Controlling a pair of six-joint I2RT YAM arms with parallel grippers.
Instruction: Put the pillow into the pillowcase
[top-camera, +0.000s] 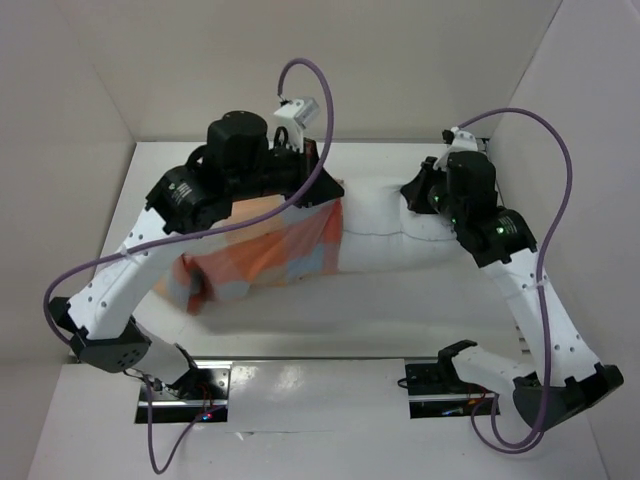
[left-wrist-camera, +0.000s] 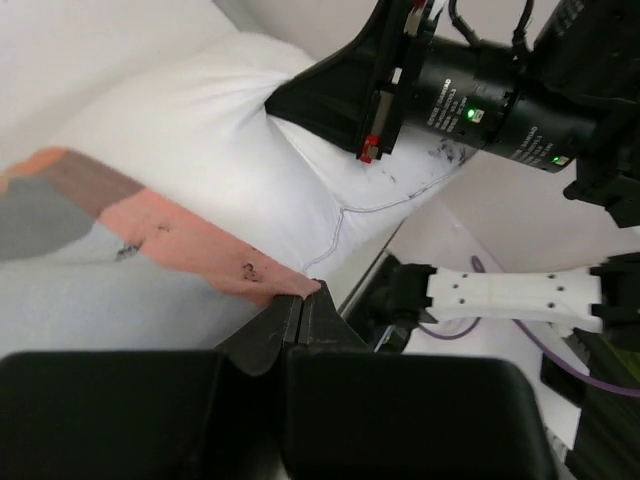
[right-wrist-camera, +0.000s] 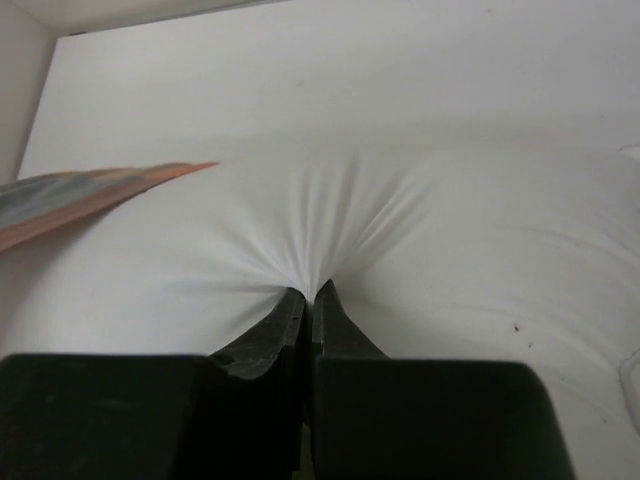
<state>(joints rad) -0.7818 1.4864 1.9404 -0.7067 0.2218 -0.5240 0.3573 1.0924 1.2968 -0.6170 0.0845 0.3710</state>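
**Left gripper** (left-wrist-camera: 301, 298): I am reading both fingers as clenched, pinching the orange hem of the pillowcase (left-wrist-camera: 90, 260) right at their tips. The checked cloth is trailing back and to one side of these fingers.

**Right gripper** (right-wrist-camera: 311, 298): the fingers are pressed together on a tuck of the pillow (right-wrist-camera: 470, 240). White fabric is puckering into the pinch and bulging out to either side of the tips.

**Pillow, position:** it is held up off the table (top-camera: 330, 325). One part is sitting under the checked cloth, and the bare part is running from the left fingers across to the right fingers. I am judging it roughly half sleeved.

**Governing relation:** the pillow's long axis is running fingertip to fingertip. The case mouth is at the left tips, and the uncovered end is straight beyond them, toward the right pinch. The right arm is the nearer one to that bare end.

**Next move, my estimate:** I am expecting the hem to need drawing along that axis toward the right fingers while they are anchoring the pillow. The risk I am weighing is the thin hem slipping from so shallow a pinch.
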